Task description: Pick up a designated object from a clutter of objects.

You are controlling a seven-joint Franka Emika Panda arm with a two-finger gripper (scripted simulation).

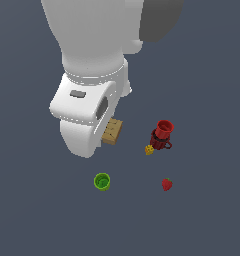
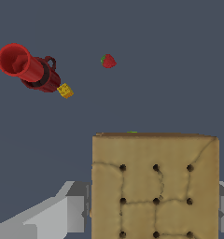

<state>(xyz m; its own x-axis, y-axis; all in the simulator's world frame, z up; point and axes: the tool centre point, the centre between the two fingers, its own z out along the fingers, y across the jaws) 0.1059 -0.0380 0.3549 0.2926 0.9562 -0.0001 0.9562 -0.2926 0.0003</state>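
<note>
The tan cracker (image 2: 156, 186), square with a grid of dots, fills the near part of the wrist view. It sits between my grey fingers (image 2: 72, 210), which press on its two side edges. My gripper (image 2: 153, 212) is shut on it. In the exterior view the cracker (image 1: 112, 131) shows only partly, tilted, poking out from under the white hand (image 1: 84, 120), which hides the fingers. The rest of the clutter lies apart from it: the red mug (image 1: 163, 134), the tiny yellow block (image 1: 149, 149), the red strawberry (image 1: 166, 184) and the green cup (image 1: 102, 181).
The red mug (image 2: 30, 69) stands upright with the yellow block (image 2: 65, 90) touching it and the strawberry (image 2: 108, 61) further off. A green sliver of the cup (image 2: 131, 132) peeks over the cracker's edge. The dark floor (image 1: 207, 220) runs all around.
</note>
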